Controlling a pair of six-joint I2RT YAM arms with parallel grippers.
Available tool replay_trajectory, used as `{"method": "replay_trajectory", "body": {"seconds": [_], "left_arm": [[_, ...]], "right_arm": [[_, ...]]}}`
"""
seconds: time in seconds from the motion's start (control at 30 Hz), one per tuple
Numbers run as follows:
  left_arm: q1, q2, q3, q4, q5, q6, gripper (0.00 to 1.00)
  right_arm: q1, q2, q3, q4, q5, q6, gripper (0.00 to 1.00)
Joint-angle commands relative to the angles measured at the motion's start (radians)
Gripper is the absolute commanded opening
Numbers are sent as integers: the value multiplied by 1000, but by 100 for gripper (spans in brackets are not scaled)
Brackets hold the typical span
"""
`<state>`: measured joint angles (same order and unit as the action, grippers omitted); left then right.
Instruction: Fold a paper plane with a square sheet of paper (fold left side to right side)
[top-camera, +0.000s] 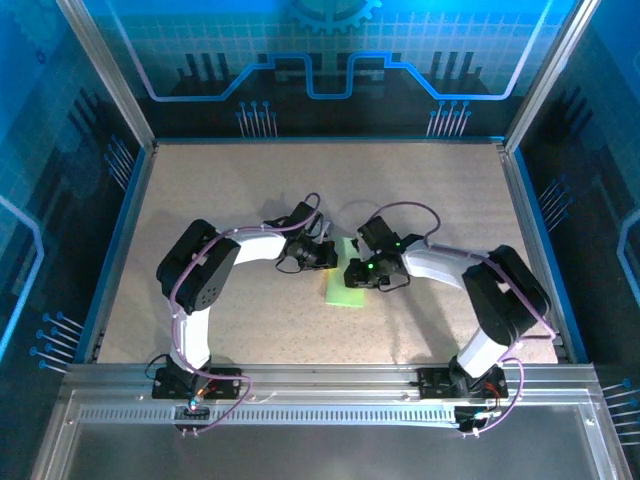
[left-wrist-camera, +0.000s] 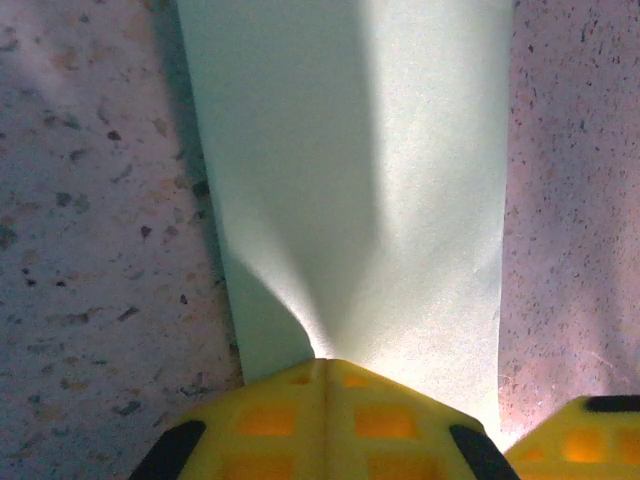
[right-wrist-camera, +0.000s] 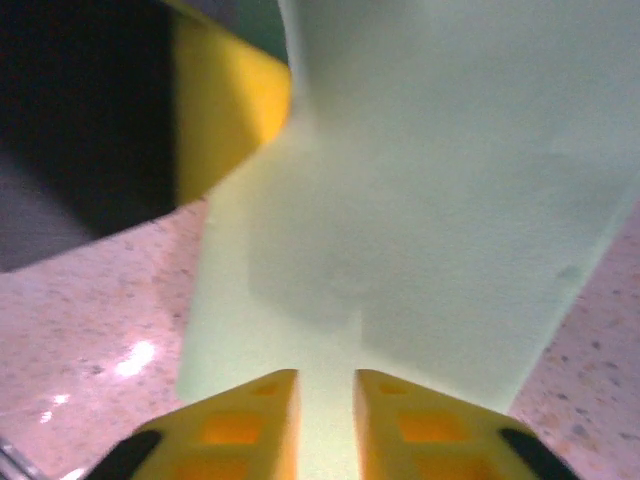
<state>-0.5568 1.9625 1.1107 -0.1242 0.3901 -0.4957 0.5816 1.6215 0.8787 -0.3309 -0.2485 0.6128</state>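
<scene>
Speckled beige tabletop (top-camera: 250, 180) inside blue-lit glass walls (top-camera: 420, 40) with aluminium frame (top-camera: 106, 72).

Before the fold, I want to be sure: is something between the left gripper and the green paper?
Nothing visible is. The left gripper is shut directly on the edge of the paper, which lies on the table.

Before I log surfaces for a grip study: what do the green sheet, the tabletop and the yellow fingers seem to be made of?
Green sheet: thin matte paper, it seems; it puckers softly toward the pinch.
Tabletop: pale speckled surface, perhaps stone-look laminate or composite, slightly glossy judging by glints in the right wrist view.
Yellow fingers: likely moulded plastic, smooth, with recessed pockets.
</scene>
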Motion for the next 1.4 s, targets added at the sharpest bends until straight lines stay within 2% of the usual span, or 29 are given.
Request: {"method": "replay_trajectory", "body": {"seconds": [0.0,0.2,0.33,0.57,0.8,1.07,1.37], "left_arm": [[-8,6,-47,-74,-39,-2,0],[-11,-5,-66,-63,-33,-27,0],[-13,-11,-70,-63,-38,-26,0],[-12,-13,-78,-58,-38,-27,0],[-12,-16,-76,-61,-39,-24,0],[-13,-17,-75,-61,-37,-24,0],[-12,-17,-70,-69,-40,-21,0]], "right_arm": [[-46,-89,-20,-29,-49,22,30],[-123,-214,-123,-45,-108,50,45],[-147,-267,-197,-41,-168,80,48],[-139,-266,-277,24,-249,140,45],[-98,-193,-288,100,-274,178,44],[-59,-122,-268,154,-267,206,43],[-61,-106,-265,207,-248,221,40]]}}
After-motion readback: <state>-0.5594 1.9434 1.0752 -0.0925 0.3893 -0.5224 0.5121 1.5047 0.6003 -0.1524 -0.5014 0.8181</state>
